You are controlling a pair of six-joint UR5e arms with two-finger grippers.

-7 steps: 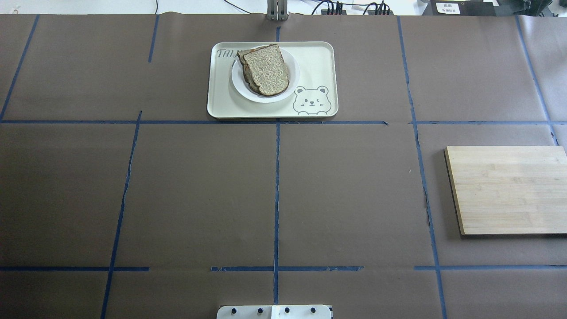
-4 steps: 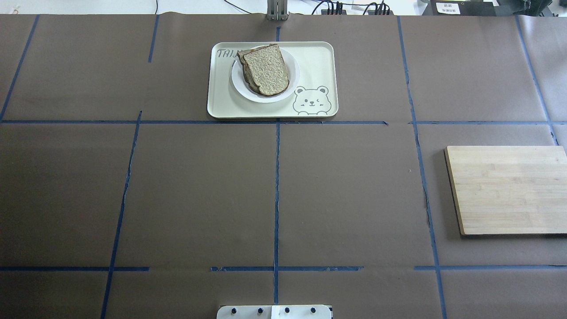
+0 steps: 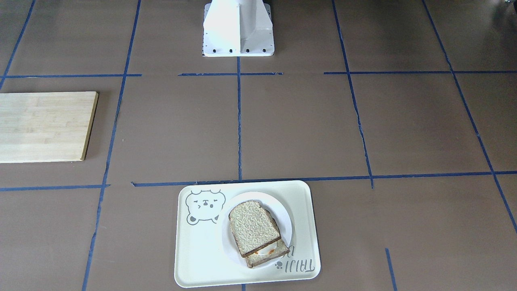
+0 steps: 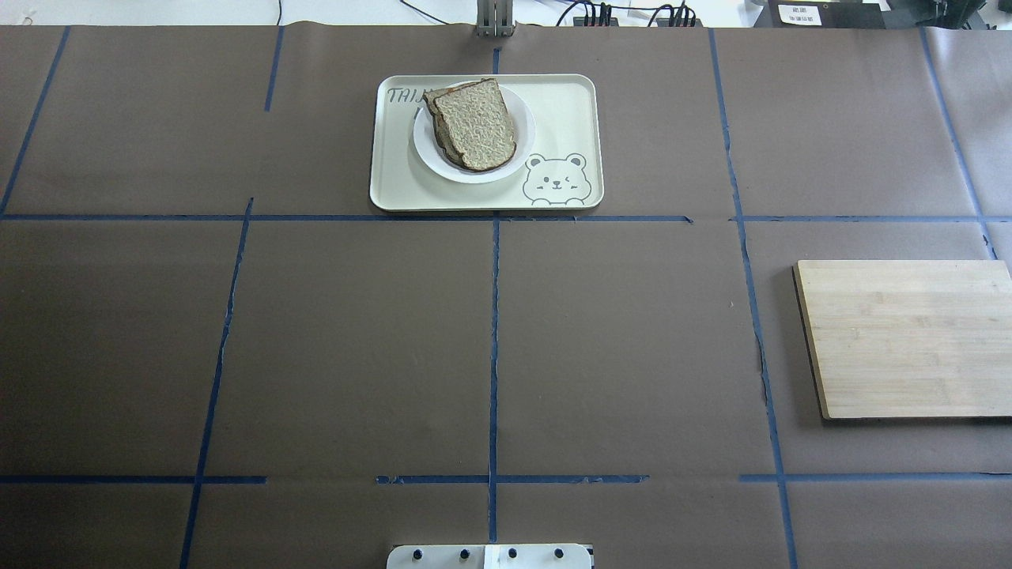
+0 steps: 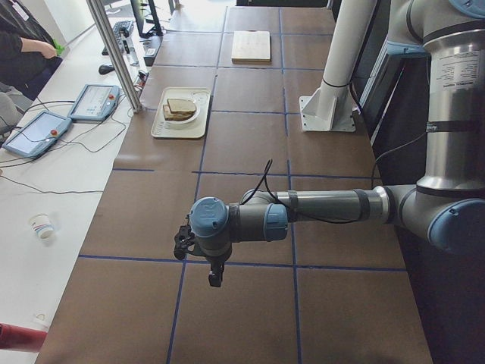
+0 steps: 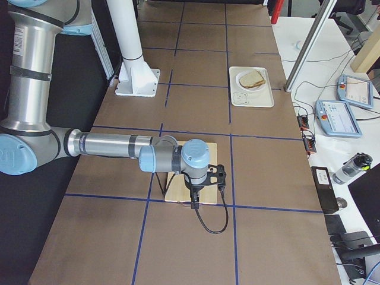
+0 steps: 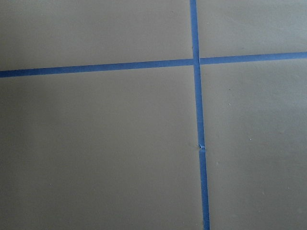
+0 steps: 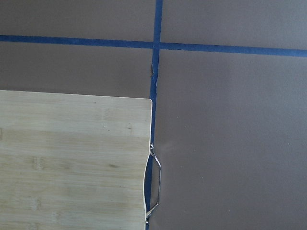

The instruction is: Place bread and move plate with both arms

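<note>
Nothing has shifted overhead. The bread (image 4: 474,122) lies atop egg toast (image 3: 268,254) on the plate (image 4: 526,138), inside the tray (image 4: 565,111) at the counter's (image 4: 356,332) far edge. Well away hover the left end effector (image 5: 216,273) and right end effector (image 6: 194,199); whether the fingers of each are apart or together, I cannot tell. Any further plate move should stay level so the stack holds.

You see the bread slice (image 4: 474,122), pale speckled crumb and dark crust, lying flat atop egg-topped toast (image 3: 260,258) on the small white plate (image 4: 525,133), upper centre of the overhead view.
</note>
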